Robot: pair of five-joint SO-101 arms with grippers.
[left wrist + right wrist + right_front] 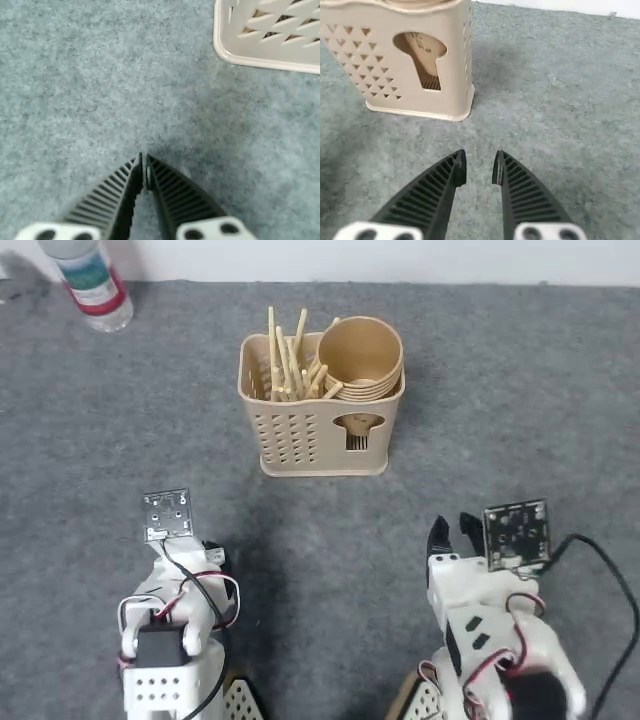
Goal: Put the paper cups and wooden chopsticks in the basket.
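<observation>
I count one basket [300,435], standing ahead of both claws and touching neither. Inside it are one nested stack of paper cups [360,358], on the side nearer my right claw [479,169], and a bundle of wooden chopsticks [288,365], too crowded to count, nearer my left claw [145,172]. The left claw is closed, tips together, holding nothing. The right claw is narrowly parted, holding nothing, over the grey desk [520,390]. One bottle [92,282] stands far beyond the left claw.

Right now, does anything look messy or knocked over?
Nothing stands out. The chopsticks lean every which way but sit inside the upright basket, beside the stacked cups.
</observation>
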